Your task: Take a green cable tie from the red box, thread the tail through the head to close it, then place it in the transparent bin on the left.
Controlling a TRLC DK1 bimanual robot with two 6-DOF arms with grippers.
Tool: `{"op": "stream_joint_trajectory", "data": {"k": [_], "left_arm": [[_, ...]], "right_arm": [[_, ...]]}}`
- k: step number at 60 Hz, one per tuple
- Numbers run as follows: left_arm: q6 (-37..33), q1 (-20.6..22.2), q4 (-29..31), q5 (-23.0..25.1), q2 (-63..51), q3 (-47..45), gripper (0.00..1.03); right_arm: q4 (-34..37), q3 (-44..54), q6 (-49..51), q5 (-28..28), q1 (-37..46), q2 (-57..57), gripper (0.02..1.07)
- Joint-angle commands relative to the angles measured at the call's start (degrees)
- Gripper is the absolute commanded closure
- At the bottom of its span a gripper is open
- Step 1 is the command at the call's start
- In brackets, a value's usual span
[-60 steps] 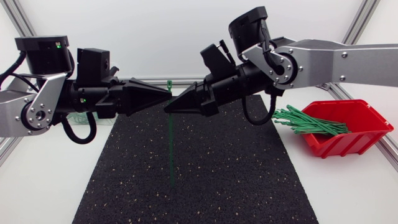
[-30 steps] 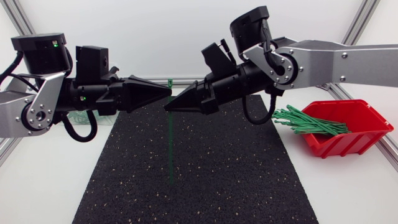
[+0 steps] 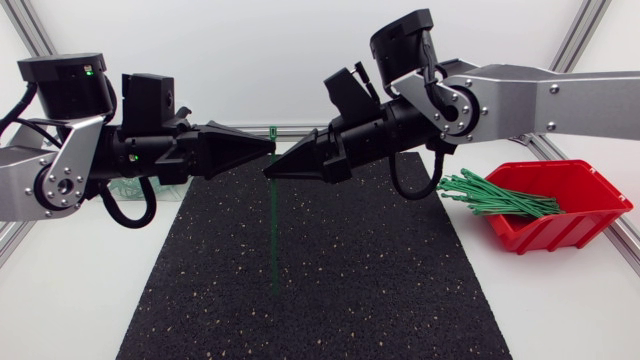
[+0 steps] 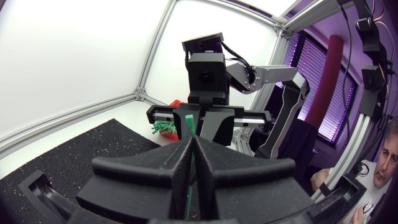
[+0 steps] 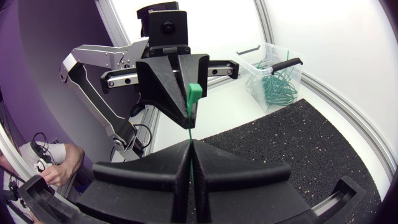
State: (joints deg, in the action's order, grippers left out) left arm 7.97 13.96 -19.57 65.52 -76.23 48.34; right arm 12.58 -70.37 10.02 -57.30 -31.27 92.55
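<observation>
White table point(image 3: 60, 300) with a black speckled mat point(image 3: 330, 280) down the middle. The green cable tie point(image 3: 275, 230) hangs upright above the mat, between the two arms, its tail pointing down toward the mat. Its head point(image 3: 273, 131) sticks up just above the fingertips. The left gripper point(image 3: 268, 148) has its fingers pressed together on the strap just below the head. The right gripper point(image 3: 270, 172) is likewise clamped on the strap, just under the left one, tips nearly meeting. Red box point(image 3: 540, 235) is on the table right of the mat; a bundle of green ties point(image 3: 495, 195) pokes out over its mat-side edge. Transparent bin point(image 5: 292, 78) stands off the mat behind the left arm, with loose green ties point(image 5: 273, 87) inside.
</observation>
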Motion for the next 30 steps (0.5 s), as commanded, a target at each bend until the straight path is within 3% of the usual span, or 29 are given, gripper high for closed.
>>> {"op": "stream_joint_trajectory", "data": {"k": [1, 17, 30], "left_arm": [[1.7, 0.5, -1.2, 0.2, -0.6, -1.5, 1.00], [2.6, 0.5, -1.1, -0.7, -0.9, -1.3, 1.00], [4.7, -0.2, 0.8, -1.7, -1.9, 0.4, 1.00]], "right_arm": [[-0.6, 1.5, -1.1, -0.4, 0.2, -0.2, 1.01], [-1.2, 1.3, -1.1, -0.3, 0.3, 0.3, 1.01], [0.4, 1.8, 1.5, 1.4, 1.6, -1.1, 0.60]]}}
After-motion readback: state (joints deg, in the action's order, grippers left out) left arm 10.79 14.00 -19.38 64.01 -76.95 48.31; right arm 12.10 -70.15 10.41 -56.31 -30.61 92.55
